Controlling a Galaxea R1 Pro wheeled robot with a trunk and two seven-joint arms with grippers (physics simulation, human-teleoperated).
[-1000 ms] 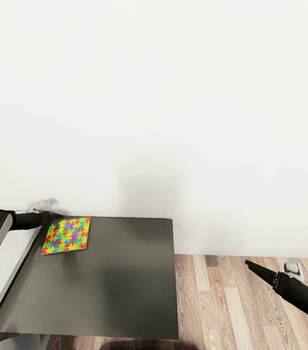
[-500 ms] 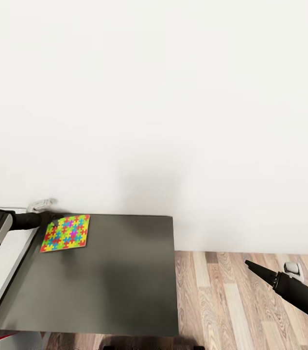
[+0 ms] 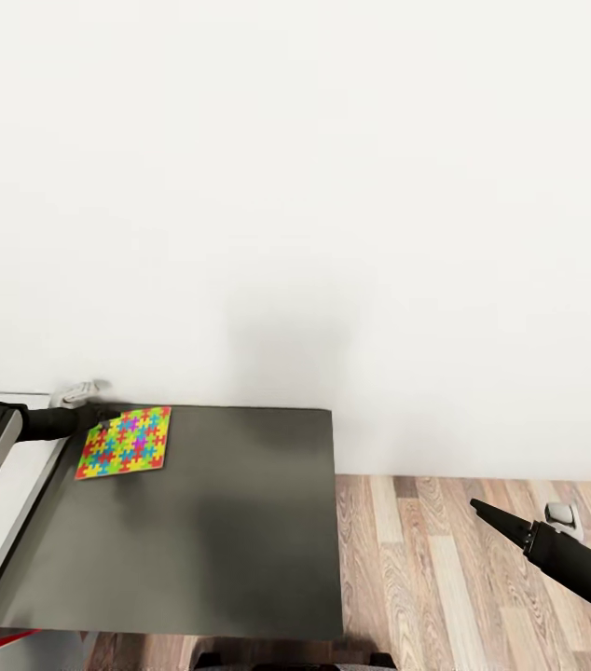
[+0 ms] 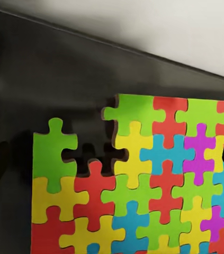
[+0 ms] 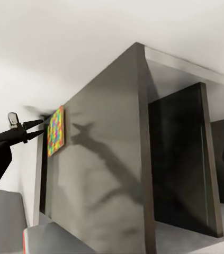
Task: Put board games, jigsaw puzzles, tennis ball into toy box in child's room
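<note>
Change: over the last second the jigsaw puzzle (image 3: 124,443) has slid a little toward the left and far edge of the dark cabinet top (image 3: 230,522); the cabinet edge has shifted too, so part of that is our head moving.
Left gripper: our left gripper (image 3: 102,416) sits at the puzzle's far left corner, fingertips wide apart and touching or just beside the card; they do not pinch it.
Puzzle: it lies flat on the dark cabinet, not on the table, near the edge that meets the pale table (image 3: 2,503). The left wrist view shows three pieces missing at a corner (image 4: 82,153).
Right gripper: our right gripper (image 3: 482,509) hangs over the wooden floor (image 3: 482,578), well apart from the puzzle, open wide and holding nothing.
Meaning: we judge the puzzle is being dragged or nudged toward the edge for a grasp; it is not yet lifted, and the toy box is still ahead.
</note>
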